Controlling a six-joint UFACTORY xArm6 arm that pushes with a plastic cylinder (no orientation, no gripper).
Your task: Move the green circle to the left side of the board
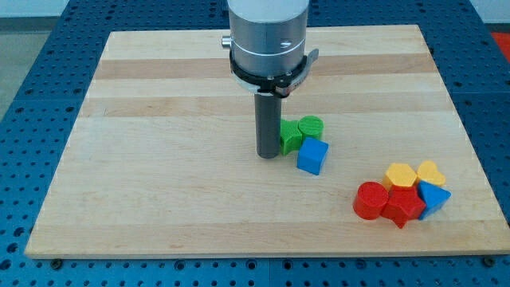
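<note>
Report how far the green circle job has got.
Done: nothing visible yet; the green circle sits just right of the board's middle, not on the left side. In hand: my tip stands on the left of the other green block, which lies between it and the circle, with the blue cube close below. Left: get my tip to the circle's right and push it leftward across the board.

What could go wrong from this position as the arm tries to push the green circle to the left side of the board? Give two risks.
1. My tip stands at the view's left of the green pair, beside the other green block, not the green circle. Pushing from here would likely send both rightward.
2. The blue cube sits against the green pair, so circling round may knock it or drag it along.
</note>
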